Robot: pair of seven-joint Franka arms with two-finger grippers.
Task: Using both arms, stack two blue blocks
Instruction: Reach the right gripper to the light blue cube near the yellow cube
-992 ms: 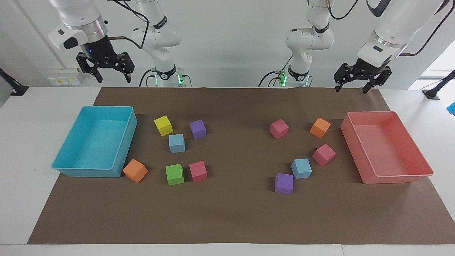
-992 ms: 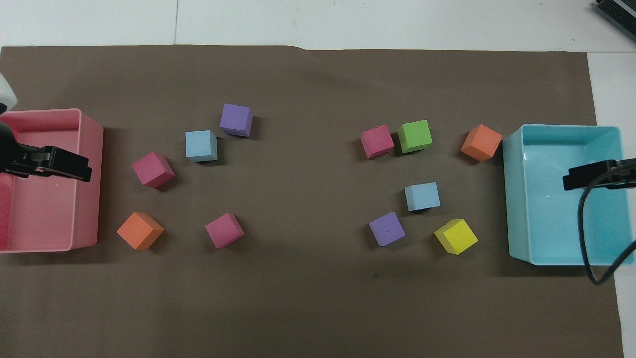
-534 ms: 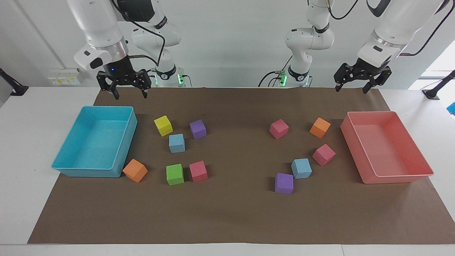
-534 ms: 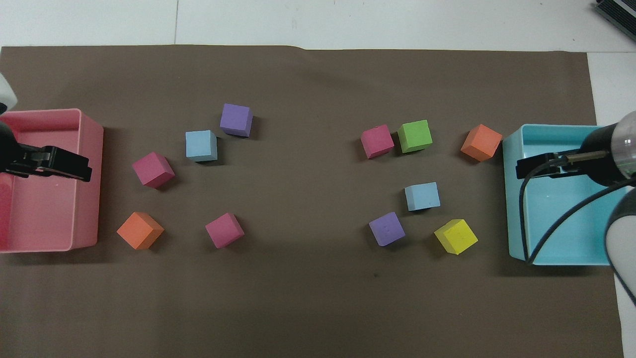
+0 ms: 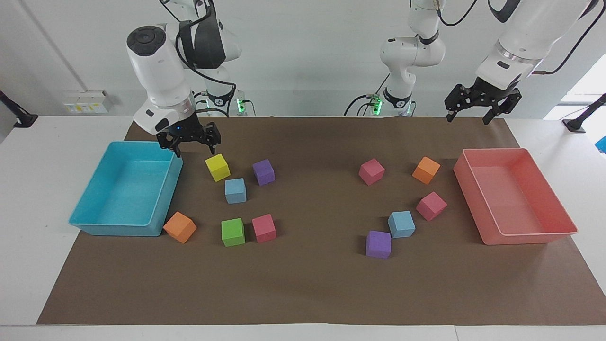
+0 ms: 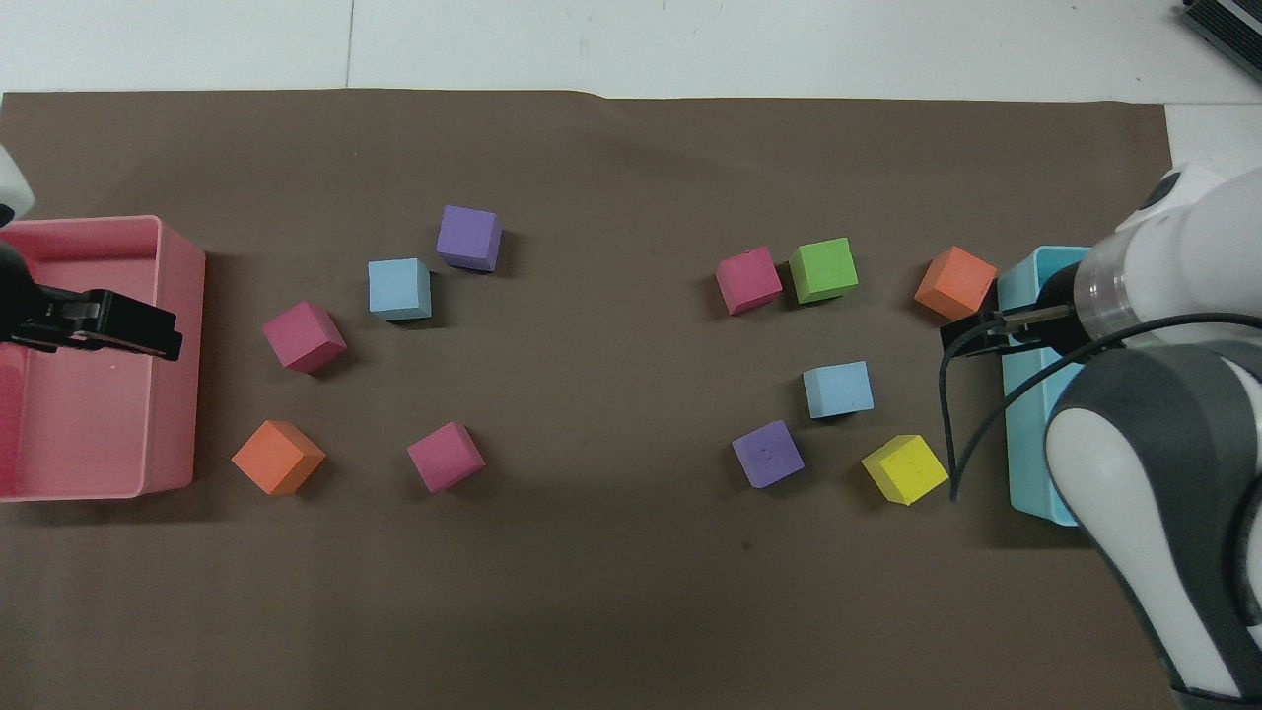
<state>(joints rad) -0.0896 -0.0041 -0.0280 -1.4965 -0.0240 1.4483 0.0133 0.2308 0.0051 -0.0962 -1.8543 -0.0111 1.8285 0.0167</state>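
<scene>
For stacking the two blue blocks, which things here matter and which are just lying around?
Job:
- blue block beside the yellow cube
- blue block beside the purple cube
- right end effector, open
- left end effector, open

Lying about:
- turquoise tray
- pink tray
- yellow, green, purple, orange, pink cubes

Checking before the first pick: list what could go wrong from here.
The right gripper, open, is up near the turquoise tray and the orange cube; it may nudge either. Its blue block stands close to the yellow and purple cube, tight for fingers. The left gripper waits, open.
</scene>
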